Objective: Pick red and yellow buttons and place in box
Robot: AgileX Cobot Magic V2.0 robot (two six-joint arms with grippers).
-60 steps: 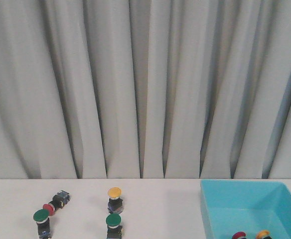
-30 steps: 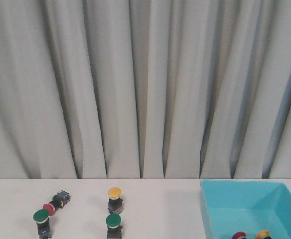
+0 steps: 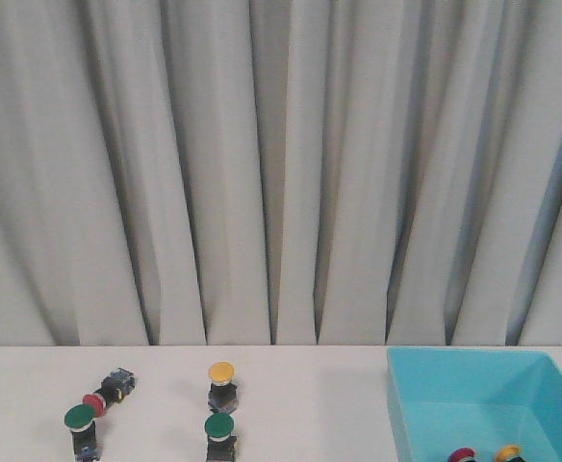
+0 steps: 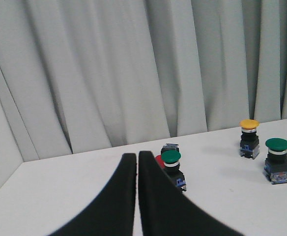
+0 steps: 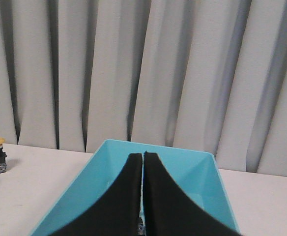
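Left gripper (image 4: pixel 136 160): jaws together, nothing between them, raised over the table (image 3: pixel 300 404) and aimed toward the button cluster. Right gripper (image 5: pixel 143 160): jaws together, empty, centred over the box (image 5: pixel 202 167). Judgement: right arm sits at a drop position w/ nothing left to release; left arm is lined up for the next pick.

Box stands at the table's right side, front view. Inside, near the bottom edge of that view, a red cap (image 3: pixel 462 454) and a yellow cap (image 3: pixel 507 452) show side by side; bodies cut off, so orientation can't be told.

Remaining targets on table, left of box:
- Yellow button (image 3: pixel 221 384): upright, long axis vertical, cap up, black body on table.
- Red button (image 3: pixel 104 393): lying on its side, long axis approx. horizontal, cap toward the near-left, body end away. Green button (image 3: pixel 81 428) stands just beside it, cap partly overlapping the red cap in the left wrist view.
- 2nd green button (image 3: pixel 219 435): upright, just in front of the yellow one. Not a target.

Judgement: task partly done; 2 targets left. Red one needs care, green neighbour is very close.
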